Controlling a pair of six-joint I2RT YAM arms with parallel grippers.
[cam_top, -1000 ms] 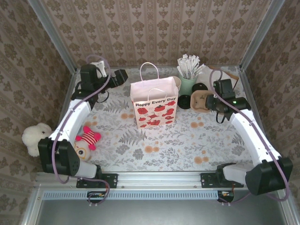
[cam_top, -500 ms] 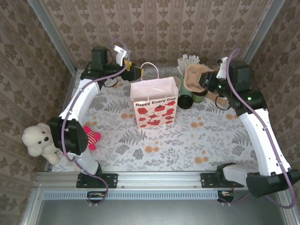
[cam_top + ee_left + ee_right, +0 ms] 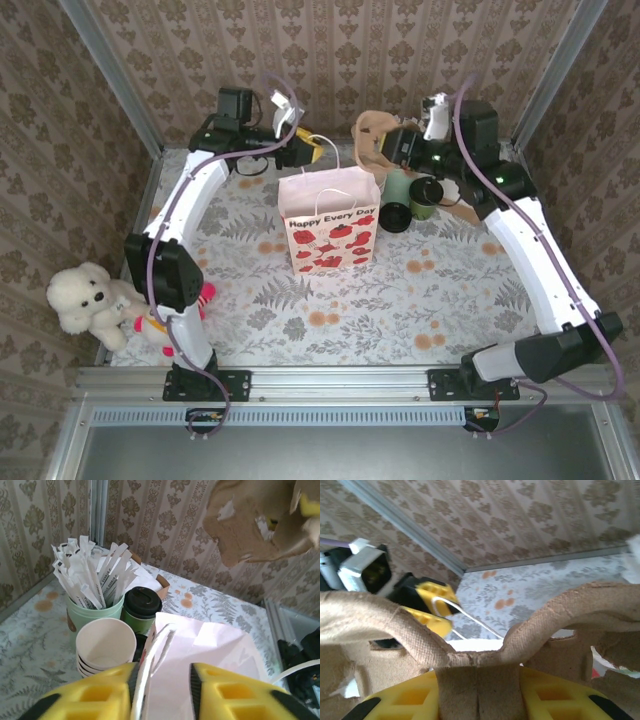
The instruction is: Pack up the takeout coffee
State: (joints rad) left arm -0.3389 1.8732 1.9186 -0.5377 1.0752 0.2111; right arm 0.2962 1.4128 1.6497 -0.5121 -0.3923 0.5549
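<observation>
Seen from above, the left gripper (image 3: 310, 152) hangs over the top of a white gift bag (image 3: 330, 230) printed with red poppies, which stands upright mid-table on the fern-patterned tabletop (image 3: 300, 320). The right gripper (image 3: 400, 145) is raised behind the bag's far right corner and carries a brown pulp cup carrier (image 3: 372, 130). The takeout coffee (image 3: 428, 195), dark green with a black lid, stands on the table to the right of the bag, beside the mint-green cup of stirrers (image 3: 400, 185) and under the right arm. A white teddy (image 3: 85, 295) sits off the table's left edge. The left wrist view adds the detail at the bag. We see the white cord handle (image 3: 152, 655) running up between the yellow fingers (image 3: 90, 700) of the left gripper (image 3: 162, 690), which stand a narrow way apart. They do not yet pinch the cord. Beyond the bag (image 3: 215, 650) this view separates the crowded cups: the coffee (image 3: 141, 605) stands upright, with the stirrer cup (image 3: 92, 615) just to its left and a stack of cream paper cups (image 3: 106, 642) in front of it. The carrier (image 3: 250, 525) hangs in the air above them. The right wrist view settles the grip. Here the right gripper (image 3: 477, 690) is clamped on the carrier's central rib, the carrier (image 3: 545, 615) arching to either side, and the left gripper (image 3: 432, 605) with the handle cord lies beyond it.
</observation>
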